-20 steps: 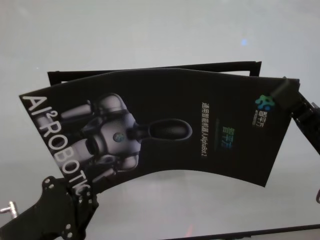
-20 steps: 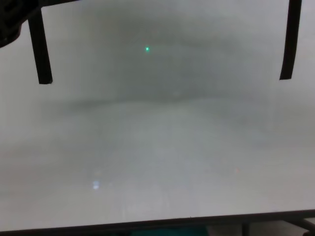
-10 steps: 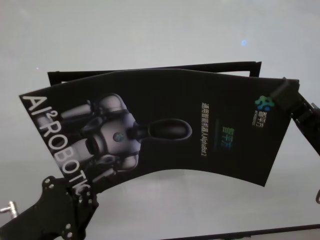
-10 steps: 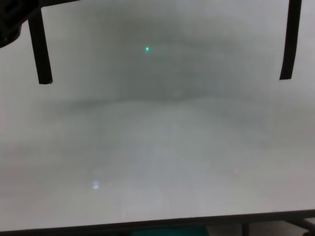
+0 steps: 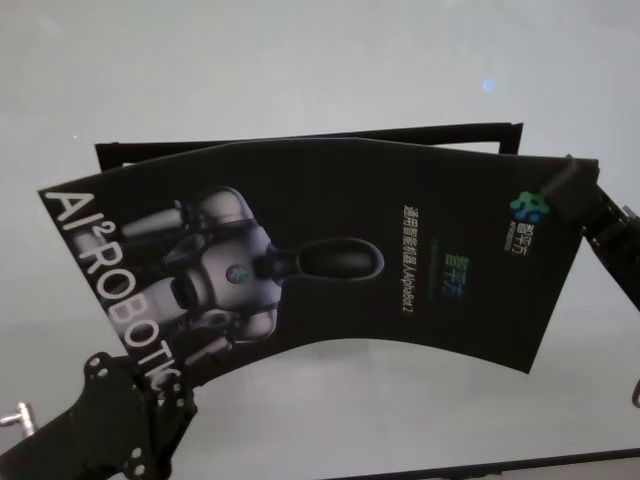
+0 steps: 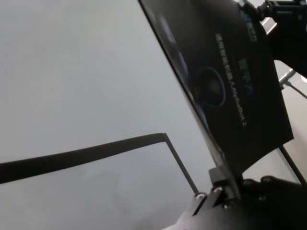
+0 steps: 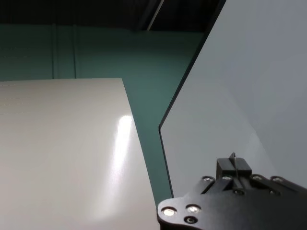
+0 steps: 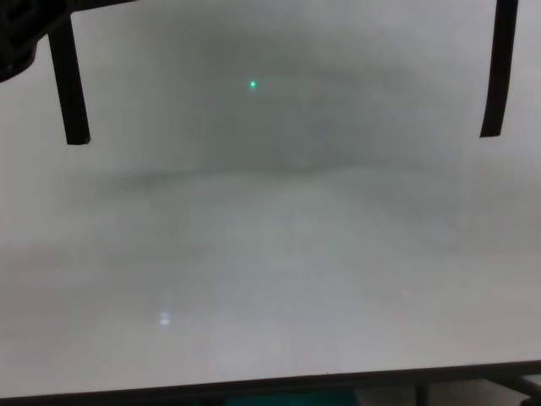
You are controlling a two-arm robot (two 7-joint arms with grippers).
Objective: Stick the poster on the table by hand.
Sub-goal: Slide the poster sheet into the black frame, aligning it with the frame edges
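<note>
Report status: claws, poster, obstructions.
Left claw and right claw each shut on poster ends. Poster bowed, held above table. Black frame strips beneath.

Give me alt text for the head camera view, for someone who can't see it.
A black glossy poster with a white-grey robot picture hangs bowed above the white-grey table, held at its ends by the left gripper and the right gripper. A thin black outline on the table shows behind its far edge.

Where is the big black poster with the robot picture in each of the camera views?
Head view: the poster fills the middle, held up, bowed.
Left wrist view: poster slants across, seen edge-on.
Right wrist view: I can't make it out.
Chest view: not in it.
Shared landmark: the black frame strip on the table.
</note>
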